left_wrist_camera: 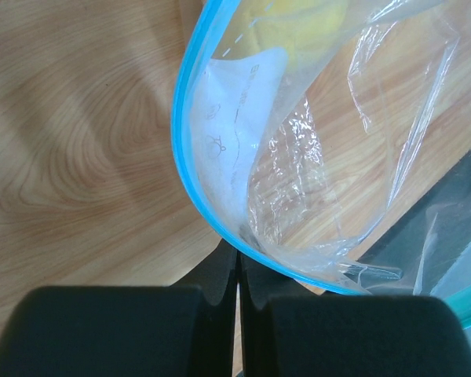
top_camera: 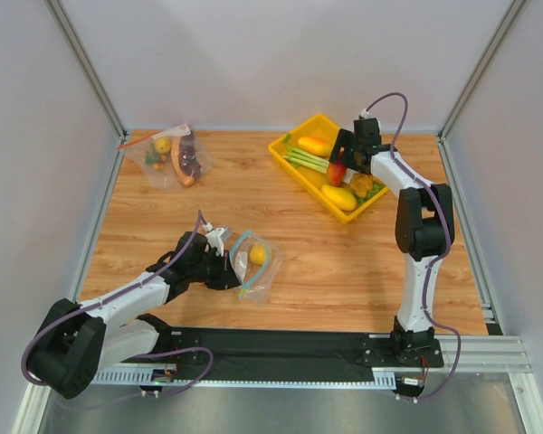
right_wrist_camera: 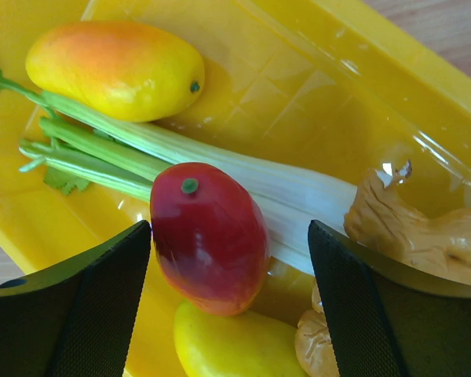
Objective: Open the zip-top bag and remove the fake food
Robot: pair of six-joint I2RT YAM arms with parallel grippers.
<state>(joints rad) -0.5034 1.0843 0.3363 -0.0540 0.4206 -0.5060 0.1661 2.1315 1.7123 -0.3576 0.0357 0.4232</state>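
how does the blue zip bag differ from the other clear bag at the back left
The blue-strip bag has a light-blue zip strip; the far bag has a red-orange one. The blue-strip bag shows only a yellow piece inside; the far bag holds several, including a dark purple piece. The left gripper pinches the blue-strip bag's rim; the far bag lies untouched. Both are clear plastic, on the table.

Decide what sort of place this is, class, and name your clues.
Probably a robotics lab cell, not a kitchen: a left arm and right arm bolted at a wooden table edge, plain white panels in metal framing, toy produce in a yellow tray.
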